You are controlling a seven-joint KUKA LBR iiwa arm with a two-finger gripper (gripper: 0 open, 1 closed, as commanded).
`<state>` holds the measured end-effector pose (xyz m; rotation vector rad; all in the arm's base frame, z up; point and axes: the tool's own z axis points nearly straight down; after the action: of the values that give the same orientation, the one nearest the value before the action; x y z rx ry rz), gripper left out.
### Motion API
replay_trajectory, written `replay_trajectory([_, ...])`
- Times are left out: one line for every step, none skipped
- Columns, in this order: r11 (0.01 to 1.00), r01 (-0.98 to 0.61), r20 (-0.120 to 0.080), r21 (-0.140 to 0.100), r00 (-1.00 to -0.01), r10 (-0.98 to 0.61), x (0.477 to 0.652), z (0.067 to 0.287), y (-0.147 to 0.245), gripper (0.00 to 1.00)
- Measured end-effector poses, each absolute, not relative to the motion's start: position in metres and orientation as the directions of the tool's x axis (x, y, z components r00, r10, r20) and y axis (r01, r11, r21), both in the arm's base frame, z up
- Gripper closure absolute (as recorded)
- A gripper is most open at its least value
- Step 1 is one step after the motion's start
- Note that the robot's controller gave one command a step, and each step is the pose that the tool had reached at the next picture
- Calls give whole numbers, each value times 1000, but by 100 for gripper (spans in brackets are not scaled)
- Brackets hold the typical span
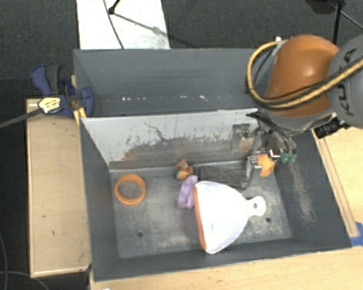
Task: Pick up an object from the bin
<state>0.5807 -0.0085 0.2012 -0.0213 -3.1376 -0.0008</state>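
My claw (255, 162) hangs low at the back right of the grey metal bin (165, 81), near a white plastic scoop (220, 222) with an orange edge; I cannot tell whether it is clenched.

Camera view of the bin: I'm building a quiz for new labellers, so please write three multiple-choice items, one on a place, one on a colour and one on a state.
1. Where in the bin does the orange ring lie?
A) left part of the floor
B) right front corner
C) against the back wall

2. What colour is the small thing at the left edge of the white scoop?
A) green
B) purple
C) black

3. How does the ring lie?
A) flat, opening up
B) standing on edge
C) leaning on a wall

Key: 1 A, it sits alone at the left, far from the gripper. 2 B, it shows purple beside the scoop's orange rim. 3 A, its whole hole shows from above.
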Motion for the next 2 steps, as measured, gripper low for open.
replay_trajectory([1000, 14, -4, 0, -1000, 14, 582, 206, -9, 0])
replay_trajectory([998, -61, -11, 0, -998, -61, 582, 188, -16, 0])
